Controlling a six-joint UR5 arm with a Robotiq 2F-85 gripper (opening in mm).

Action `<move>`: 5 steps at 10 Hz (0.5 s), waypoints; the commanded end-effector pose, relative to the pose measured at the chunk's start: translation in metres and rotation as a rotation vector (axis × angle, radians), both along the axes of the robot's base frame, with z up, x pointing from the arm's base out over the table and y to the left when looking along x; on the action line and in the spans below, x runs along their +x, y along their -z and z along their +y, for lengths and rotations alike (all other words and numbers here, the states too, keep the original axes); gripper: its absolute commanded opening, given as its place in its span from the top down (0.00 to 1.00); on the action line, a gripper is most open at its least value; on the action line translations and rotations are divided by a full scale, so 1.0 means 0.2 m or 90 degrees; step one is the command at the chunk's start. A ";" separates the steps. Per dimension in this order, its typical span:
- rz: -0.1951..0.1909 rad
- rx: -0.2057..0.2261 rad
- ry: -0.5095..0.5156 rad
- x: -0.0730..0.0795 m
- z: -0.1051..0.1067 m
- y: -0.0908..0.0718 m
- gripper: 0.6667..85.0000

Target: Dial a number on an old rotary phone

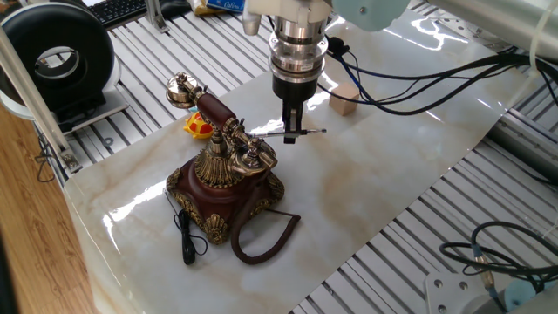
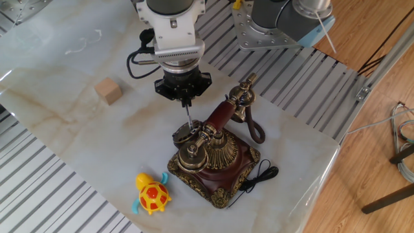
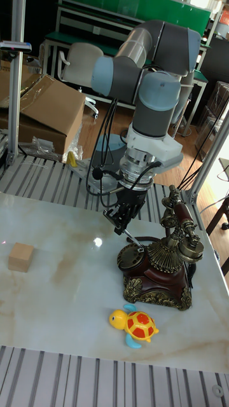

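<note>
Phone (image 2: 213, 158): one; one stylus (image 2: 188, 114) pinched in closed fingers (image 2: 184, 97); one block (image 2: 108, 90), one toy turtle (image 2: 152, 193).

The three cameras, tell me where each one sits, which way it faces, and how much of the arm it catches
One fixed view: high, at the cord side of the rotary phone, facing the gripper; wrist and part of an arm link.
The other fixed view: high, opposite side, toy turtle nearest; wrist and arm base.
Tall fixed view: high, looking down onto the table top, facing the room; most of the arm.
All share phone, gripper, stylus, wooden block.
</note>
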State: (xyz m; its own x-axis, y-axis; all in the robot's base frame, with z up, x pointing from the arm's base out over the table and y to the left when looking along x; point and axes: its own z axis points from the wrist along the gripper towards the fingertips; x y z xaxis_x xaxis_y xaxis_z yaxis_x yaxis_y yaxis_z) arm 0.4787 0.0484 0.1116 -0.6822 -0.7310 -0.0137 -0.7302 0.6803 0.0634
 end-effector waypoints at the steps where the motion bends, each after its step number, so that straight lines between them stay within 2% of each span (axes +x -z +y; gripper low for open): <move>1: 0.013 0.018 0.014 -0.03 0.01 0.01 0.99; 5: 0.021 0.015 0.027 -0.05 0.02 0.04 0.99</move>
